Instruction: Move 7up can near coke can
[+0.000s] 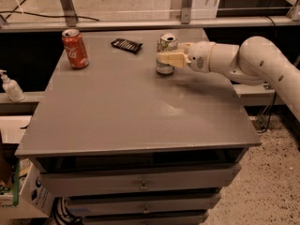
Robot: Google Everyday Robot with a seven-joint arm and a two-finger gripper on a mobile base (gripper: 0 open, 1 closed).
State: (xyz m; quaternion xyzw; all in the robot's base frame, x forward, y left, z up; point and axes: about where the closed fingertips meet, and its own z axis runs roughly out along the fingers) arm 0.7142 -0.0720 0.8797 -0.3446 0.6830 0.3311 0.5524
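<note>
The 7up can (166, 44), pale green and silver, stands upright at the back middle of the grey table (131, 121). My gripper (165, 59) reaches in from the right on a white arm (253, 60) and sits at the can's mid-height, across its front. The coke can (75, 49), red with white script, stands upright at the back left of the table, well apart from the 7up can.
A flat black packet (126, 45) lies between the two cans near the back edge. A metal rail (140, 23) runs behind the table. A white pump bottle (10, 86) stands on a ledge to the left. Drawers (143, 184) sit under the tabletop.
</note>
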